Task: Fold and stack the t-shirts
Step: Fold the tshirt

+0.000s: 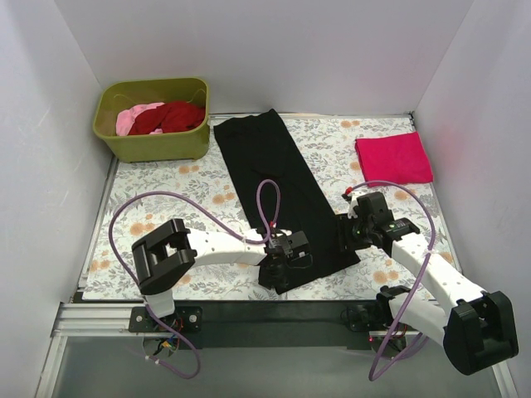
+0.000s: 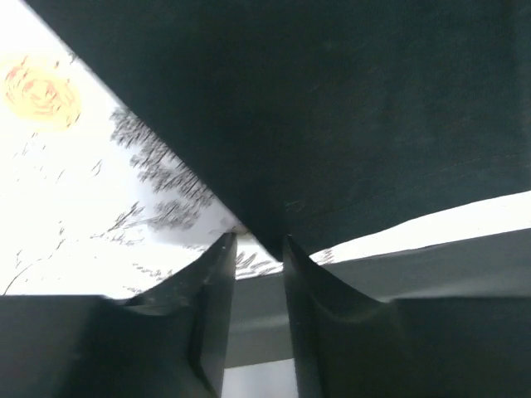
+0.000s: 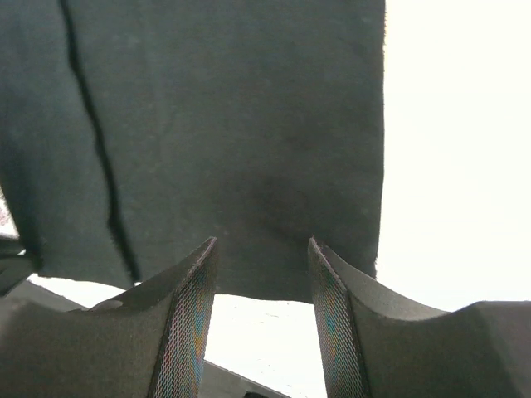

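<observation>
The black t-shirt lies folded into a long strip running from the back of the table to the near edge. My left gripper is at its near left corner. In the left wrist view the left gripper is open by a narrow gap, and the black corner reaches just between the tips. My right gripper is at the strip's near right edge. In the right wrist view the right gripper is open, with the black hem between the tips. The magenta-pink t-shirt lies folded at the back right.
An olive-green tub at the back left holds the dark red t-shirt and the pale pink t-shirt. The floral table cloth covers the table. White walls close in three sides. Purple cables loop above both arms.
</observation>
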Available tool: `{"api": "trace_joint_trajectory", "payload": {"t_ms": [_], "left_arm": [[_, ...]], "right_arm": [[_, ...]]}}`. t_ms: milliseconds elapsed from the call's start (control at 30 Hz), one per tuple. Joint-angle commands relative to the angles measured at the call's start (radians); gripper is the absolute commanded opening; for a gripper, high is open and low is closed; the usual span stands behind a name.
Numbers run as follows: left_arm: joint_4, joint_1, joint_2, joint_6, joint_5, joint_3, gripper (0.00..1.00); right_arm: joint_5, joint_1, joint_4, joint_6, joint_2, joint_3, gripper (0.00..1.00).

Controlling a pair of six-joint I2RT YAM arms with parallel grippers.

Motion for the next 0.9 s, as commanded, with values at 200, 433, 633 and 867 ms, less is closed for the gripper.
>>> {"api": "trace_joint_trajectory", "payload": {"t_ms": [200,433,633,867], "left_arm": [[-0.116,-0.022,-0.22,-0.157,-0.105,-0.036,0.58],[-0.042,-0.021,-0.242,-0.264,-0.094,-0.093,0.64],[-0.058,-0.013,-0.132,-0.273,-0.091,-0.051,0.6],[-0.032,-0.004,-0.056,-0.256,-0.073,-0.013,0.56]], "right_arm": [[0.077,-0.1,-0.045,0.043,0.0,-0.031,0.47],[0.056,-0.168,-0.075,0.054,0.014,-0.024,0.47],[0.05,-0.178,-0.074,0.061,0.018,-0.027,0.47],[0.068,-0.183,-0.078,0.072,0.032,-0.034,0.47]]}}
